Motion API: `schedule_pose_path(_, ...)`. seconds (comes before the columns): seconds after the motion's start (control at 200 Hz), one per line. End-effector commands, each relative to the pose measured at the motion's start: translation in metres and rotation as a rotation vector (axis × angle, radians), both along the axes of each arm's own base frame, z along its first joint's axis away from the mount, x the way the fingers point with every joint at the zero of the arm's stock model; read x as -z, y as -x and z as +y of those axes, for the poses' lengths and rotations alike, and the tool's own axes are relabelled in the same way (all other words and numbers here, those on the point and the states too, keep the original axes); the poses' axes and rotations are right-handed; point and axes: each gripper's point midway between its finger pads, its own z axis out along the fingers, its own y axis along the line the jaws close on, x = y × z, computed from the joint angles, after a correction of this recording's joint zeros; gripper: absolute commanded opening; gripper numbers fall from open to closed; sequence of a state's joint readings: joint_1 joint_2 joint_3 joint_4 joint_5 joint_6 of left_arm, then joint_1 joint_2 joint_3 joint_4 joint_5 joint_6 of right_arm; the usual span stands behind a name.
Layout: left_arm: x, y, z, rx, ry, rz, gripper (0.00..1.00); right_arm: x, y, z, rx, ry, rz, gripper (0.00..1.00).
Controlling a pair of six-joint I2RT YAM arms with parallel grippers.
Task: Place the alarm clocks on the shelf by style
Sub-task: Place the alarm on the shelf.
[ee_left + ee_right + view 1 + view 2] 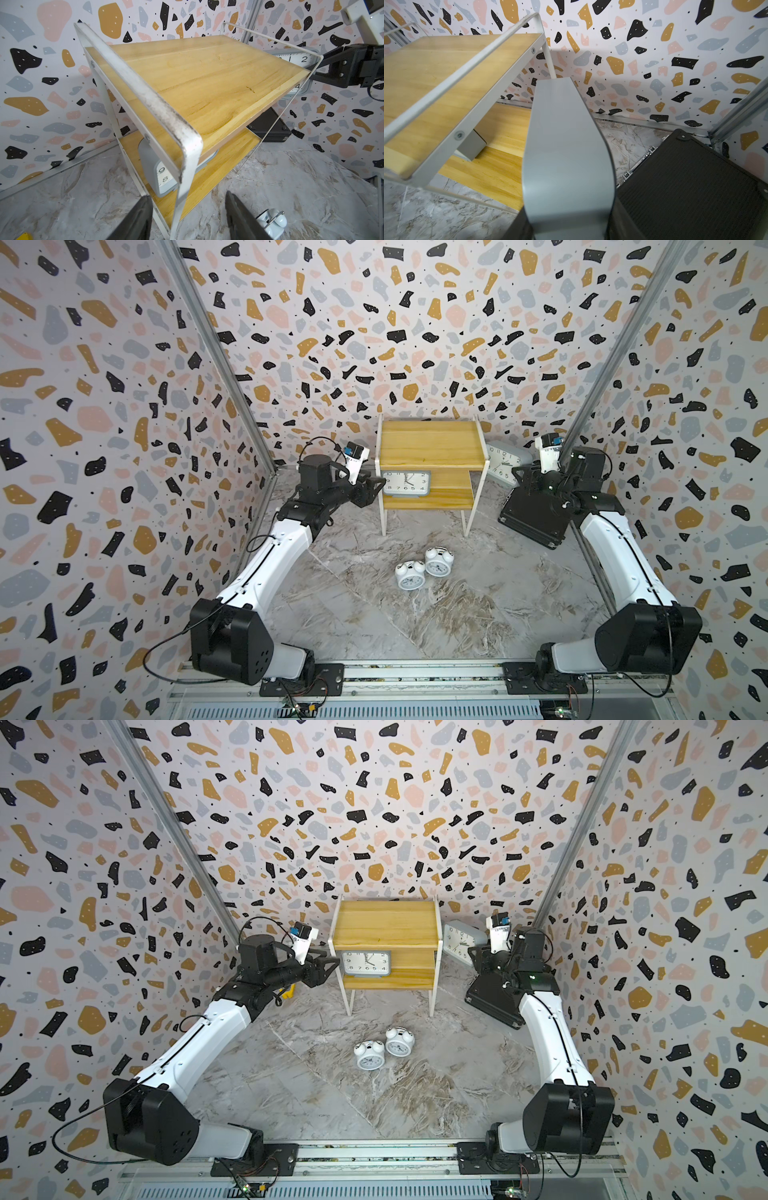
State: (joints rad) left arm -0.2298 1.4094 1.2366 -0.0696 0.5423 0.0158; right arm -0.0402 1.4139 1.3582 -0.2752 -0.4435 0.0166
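The shelf (430, 443) (386, 928) stands at the back middle. One grey rectangular alarm clock (406, 483) (164, 176) stands on its lower board, at the left end. My left gripper (379, 484) (188, 212) is open just outside that end, and the shelf's white frame leg shows between its fingers. My right gripper (517, 472) (569, 224) is shut on a second grey alarm clock (505, 462) (566, 145), held in the air beside the shelf's right end. Two round white twin-bell clocks (410, 576) (438, 562) lie on the floor in front.
A black square box (534, 516) (695, 187) lies on the marble floor under my right arm, right of the shelf. A small yellow object (289, 992) sits by the left wall. Patterned walls close in on three sides.
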Motion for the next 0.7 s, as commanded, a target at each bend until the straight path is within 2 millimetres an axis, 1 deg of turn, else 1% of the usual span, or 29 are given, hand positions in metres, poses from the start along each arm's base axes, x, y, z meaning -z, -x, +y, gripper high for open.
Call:
schedule_pose_path(0.0,-0.006,-0.008,-0.002,0.009,0.015,-0.035,0.55,-0.037,0.000,0.011,-0.085,-0.010,-0.135,0.16)
schedule_pose_path(0.125,-0.002,-0.012,-0.002,0.009,0.014,-0.027,0.50,-0.030,-0.002,0.016,-0.122,-0.001,-0.126,0.16)
schedule_pose_path(0.32,0.001,-0.016,-0.004,0.016,0.014,-0.018,0.38,-0.020,-0.005,0.021,-0.178,0.021,-0.116,0.16)
schedule_pose_path(0.38,0.003,-0.017,-0.005,0.021,0.015,-0.014,0.32,-0.018,-0.006,0.023,-0.193,0.024,-0.105,0.15)
schedule_pose_path(0.43,0.003,-0.017,-0.006,0.025,0.015,-0.009,0.30,-0.016,-0.008,0.023,-0.202,0.023,-0.097,0.15)
schedule_pose_path(0.491,0.004,-0.017,-0.006,0.027,0.012,-0.009,0.21,-0.013,-0.009,0.026,-0.232,0.022,-0.091,0.15)
schedule_pose_path(0.556,0.004,-0.017,-0.004,0.024,0.000,-0.012,0.14,-0.012,-0.011,0.028,-0.252,0.022,-0.096,0.14)
schedule_pose_path(0.696,0.007,-0.017,-0.002,0.014,-0.024,-0.015,0.12,-0.007,-0.014,0.034,-0.315,0.030,-0.125,0.14)
